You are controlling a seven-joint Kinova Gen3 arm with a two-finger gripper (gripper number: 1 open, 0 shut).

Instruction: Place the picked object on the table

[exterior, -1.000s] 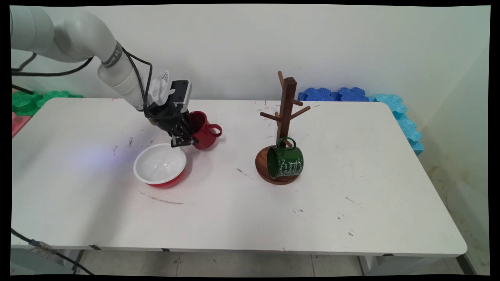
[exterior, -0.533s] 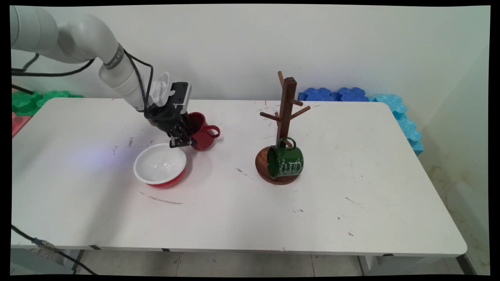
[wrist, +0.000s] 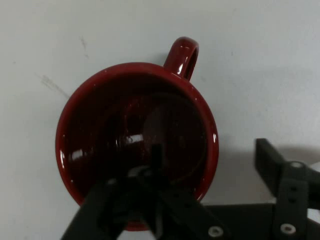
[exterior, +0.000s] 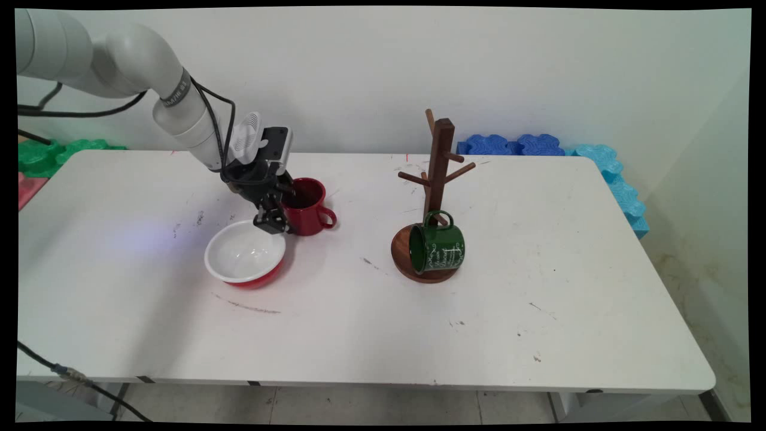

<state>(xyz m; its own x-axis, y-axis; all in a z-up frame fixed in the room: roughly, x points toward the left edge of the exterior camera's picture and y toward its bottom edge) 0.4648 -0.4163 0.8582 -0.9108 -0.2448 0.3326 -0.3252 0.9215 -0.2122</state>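
Fingers (wrist: 210,170) open, straddling the red mug's (exterior: 306,205) rim: one inside, one outside. Mug upright on worktop (exterior: 359,311), bowl (exterior: 245,253) just beside.

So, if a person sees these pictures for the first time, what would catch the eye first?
Probably the red mug, upright left of the table's middle, with the black gripper open over its rim, one jaw inside, one outside. Just in front stands a white bowl with a red outside. To the right, a green mug hangs on a wooden mug tree.
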